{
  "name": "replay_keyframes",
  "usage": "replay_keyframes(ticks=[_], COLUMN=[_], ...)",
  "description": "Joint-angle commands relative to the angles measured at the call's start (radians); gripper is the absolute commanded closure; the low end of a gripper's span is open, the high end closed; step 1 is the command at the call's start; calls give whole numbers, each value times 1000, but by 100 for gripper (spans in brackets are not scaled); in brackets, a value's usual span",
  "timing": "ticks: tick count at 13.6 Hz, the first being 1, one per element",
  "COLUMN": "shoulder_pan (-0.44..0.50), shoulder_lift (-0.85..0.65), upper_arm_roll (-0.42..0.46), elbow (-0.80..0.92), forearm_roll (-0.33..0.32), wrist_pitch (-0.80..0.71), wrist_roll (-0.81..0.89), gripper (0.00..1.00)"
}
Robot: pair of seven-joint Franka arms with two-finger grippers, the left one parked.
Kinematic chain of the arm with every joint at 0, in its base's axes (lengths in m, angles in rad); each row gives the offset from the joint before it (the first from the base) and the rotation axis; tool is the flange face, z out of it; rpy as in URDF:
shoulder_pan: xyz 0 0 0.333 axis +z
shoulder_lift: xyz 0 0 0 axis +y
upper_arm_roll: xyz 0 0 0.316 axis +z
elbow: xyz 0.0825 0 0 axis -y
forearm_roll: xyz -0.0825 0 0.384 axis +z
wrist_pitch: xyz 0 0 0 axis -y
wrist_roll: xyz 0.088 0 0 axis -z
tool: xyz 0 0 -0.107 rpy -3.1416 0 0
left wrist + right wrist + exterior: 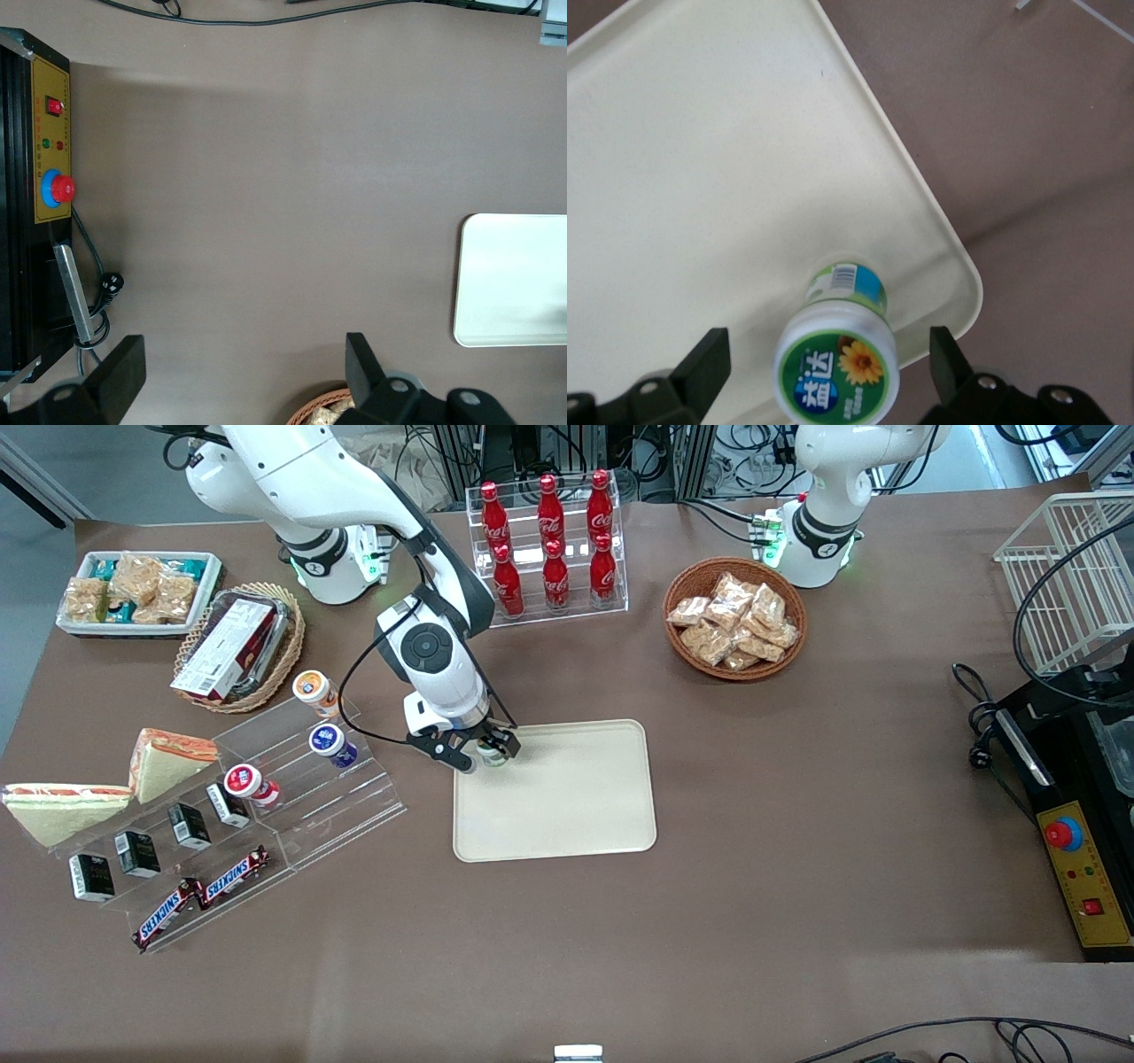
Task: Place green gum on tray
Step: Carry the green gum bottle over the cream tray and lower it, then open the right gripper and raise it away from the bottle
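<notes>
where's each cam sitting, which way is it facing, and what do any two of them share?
Front view: high, facing both arms, looking down at the table; the gripper hangs over the tray.
Right wrist view: on the working arm, looking down; open fingers stand clear of the green gum on the tray.
Left wrist view: looking down at brown table, own fingers showing.
All three share the tray.

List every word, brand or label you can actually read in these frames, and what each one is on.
"SNICKERS": on the two bars on the clear stepped rack.
"Coca-Cola" script: on the red bottles, barely readable.
"益达": on the lid of the green gum, which stands on the tray between the open gripper fingers.
Too small to read: the gum's barcode label, the black cartons, the boxed packet in the basket, the yellow control panel.
</notes>
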Motion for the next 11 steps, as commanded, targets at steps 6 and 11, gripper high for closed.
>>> replay_keyframes(ticks=[6, 11], shoulder_pan=[-7, -147], shoulder_lift=[-128, -256], upper_arm_roll=[-5, 7], elbow=[242, 439], forearm_roll=[-1, -27], wrist_pitch=[-394, -705], wrist_roll=[-45, -295], gripper=[0, 0])
